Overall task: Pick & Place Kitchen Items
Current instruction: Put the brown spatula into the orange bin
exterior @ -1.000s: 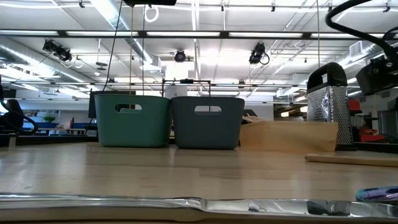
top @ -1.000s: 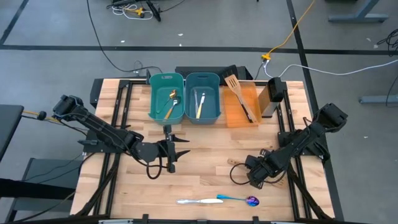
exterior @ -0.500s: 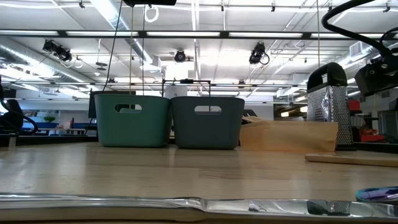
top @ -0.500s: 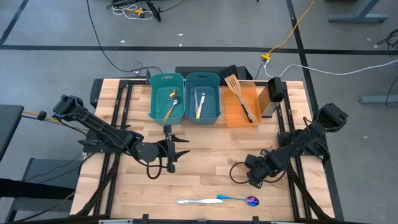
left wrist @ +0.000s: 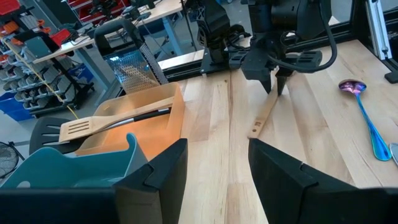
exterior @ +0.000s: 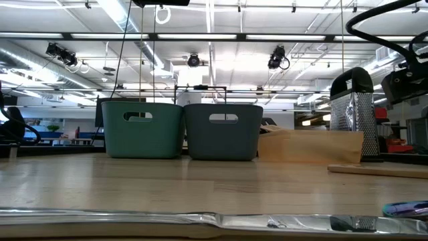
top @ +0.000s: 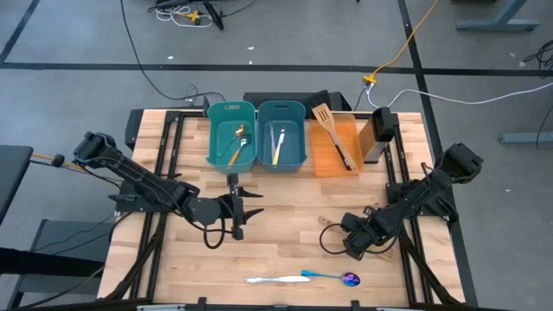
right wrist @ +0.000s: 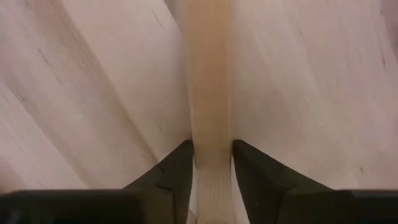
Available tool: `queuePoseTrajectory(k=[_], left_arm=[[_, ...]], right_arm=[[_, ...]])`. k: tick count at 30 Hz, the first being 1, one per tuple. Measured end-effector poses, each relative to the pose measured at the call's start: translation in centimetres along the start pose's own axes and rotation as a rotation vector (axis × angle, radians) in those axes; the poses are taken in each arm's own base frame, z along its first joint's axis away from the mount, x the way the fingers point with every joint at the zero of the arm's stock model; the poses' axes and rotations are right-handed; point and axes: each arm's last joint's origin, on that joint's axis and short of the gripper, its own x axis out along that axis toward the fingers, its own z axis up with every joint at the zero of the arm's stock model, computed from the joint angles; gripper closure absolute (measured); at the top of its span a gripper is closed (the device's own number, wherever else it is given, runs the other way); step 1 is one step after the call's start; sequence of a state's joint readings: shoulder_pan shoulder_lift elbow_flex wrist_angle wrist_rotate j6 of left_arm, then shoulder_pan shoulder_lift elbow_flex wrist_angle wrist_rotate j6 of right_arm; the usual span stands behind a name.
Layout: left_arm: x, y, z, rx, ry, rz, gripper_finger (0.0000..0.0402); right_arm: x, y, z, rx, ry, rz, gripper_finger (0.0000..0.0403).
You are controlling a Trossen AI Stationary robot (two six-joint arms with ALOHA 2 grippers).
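Right gripper (left wrist: 274,79): low over the table's right front; the right wrist view shows its fingers (right wrist: 169,169) pinching a pale wooden spatula handle (right wrist: 210,93) on both sides.
Same spatula from the left wrist view: lying flat on the boards (left wrist: 263,117), claw tips at its far end; the high view hides most of it under the arm.
Left gripper (top: 241,206): parked mid-table, in front of the bins, fingers part open with nothing between them.
Left teal bin (top: 216,138): gold spoon (top: 238,142) inside, seen only from above; the low view shows only the bin walls.
Right teal bin (top: 298,138): cream-handled cutlery (top: 278,144) inside.
Orange tray (top: 346,134): second wooden spatula (top: 324,117) and black slotted spatula (top: 344,155) lying across it.
Front edge: silver piece (top: 272,280) just beside the blue-handled purple spoon (top: 333,276).
Box grater (exterior: 353,110): upright, right of the tray.
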State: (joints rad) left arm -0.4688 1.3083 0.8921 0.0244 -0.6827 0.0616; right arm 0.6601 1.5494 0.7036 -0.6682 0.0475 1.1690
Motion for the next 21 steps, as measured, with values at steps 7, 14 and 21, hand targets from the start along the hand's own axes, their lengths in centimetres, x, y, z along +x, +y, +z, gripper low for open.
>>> queuePoseTrajectory(k=[7,14,21], left_arm=[[0.0,0.0,0.0,0.0,0.0,0.0,0.0225],[0.0,0.0,-0.2,0.01,0.013,-0.001,0.0225],[0.0,0.0,-0.2,0.005,0.013,-0.001,0.0225]], right_arm=[[0.0,0.0,0.0,0.001,-0.005,-0.007,0.0321],[-0.2,0.1,0.1,-0.008,-0.003,-0.014,0.0321],[-1.7,1.0,0.5,-0.057,0.004,-0.029,0.0321]])
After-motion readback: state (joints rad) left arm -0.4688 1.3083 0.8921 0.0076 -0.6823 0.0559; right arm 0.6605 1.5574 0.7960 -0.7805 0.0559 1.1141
